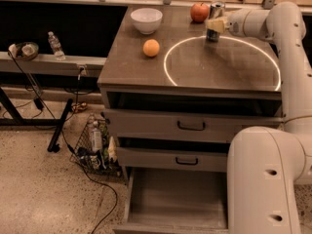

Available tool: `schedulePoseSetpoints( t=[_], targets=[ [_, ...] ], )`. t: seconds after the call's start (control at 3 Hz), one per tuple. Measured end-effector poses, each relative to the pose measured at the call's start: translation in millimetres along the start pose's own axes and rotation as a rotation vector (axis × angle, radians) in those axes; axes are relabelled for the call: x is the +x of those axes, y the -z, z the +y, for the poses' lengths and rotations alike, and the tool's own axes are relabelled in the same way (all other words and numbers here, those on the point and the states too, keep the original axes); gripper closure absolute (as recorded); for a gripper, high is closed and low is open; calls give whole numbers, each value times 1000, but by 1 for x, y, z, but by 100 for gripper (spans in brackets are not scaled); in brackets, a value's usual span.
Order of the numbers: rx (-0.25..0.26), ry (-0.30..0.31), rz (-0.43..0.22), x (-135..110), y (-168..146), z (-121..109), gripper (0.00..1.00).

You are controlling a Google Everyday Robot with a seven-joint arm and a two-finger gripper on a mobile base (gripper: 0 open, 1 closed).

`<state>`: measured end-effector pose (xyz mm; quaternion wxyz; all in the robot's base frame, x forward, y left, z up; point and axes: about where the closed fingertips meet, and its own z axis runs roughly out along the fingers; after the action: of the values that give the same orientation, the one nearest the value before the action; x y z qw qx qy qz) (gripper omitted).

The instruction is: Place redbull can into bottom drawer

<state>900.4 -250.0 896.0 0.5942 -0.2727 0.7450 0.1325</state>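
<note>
End effector [215, 25] at redbull can [216, 9] on cabinet top [219, 69], grip unclear, bottom drawer [175, 199] open

Can [216, 9]: slim, silver-topped, upright at the back of the cabinet [219, 67] top; gripper [216, 25] at its middle. Drawer [170, 196]: cabinet's lowest, pulled open, flat grey floor showing.

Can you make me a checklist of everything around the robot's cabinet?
Surface: cabinet top, with a bright ring on it.
Job's things: redbull can upright at the back, beside the apple; bottom drawer open, nothing seen inside.
Clutter: white bowl, orange, apple.
Grippers: gripper at the redbull can.
Cables: black cable on the floor, left.
Surroundings: water bottle on a left ledge; wire basket on the floor.
</note>
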Motion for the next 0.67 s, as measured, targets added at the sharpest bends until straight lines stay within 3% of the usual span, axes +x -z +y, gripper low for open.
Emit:
schedulePoseSetpoints(
  t=[0.33,0.67],
  targets=[
    [-49,-16,-9,-4,2,12,86],
    [-155,15,3,-14,23,39,100]
  ],
)
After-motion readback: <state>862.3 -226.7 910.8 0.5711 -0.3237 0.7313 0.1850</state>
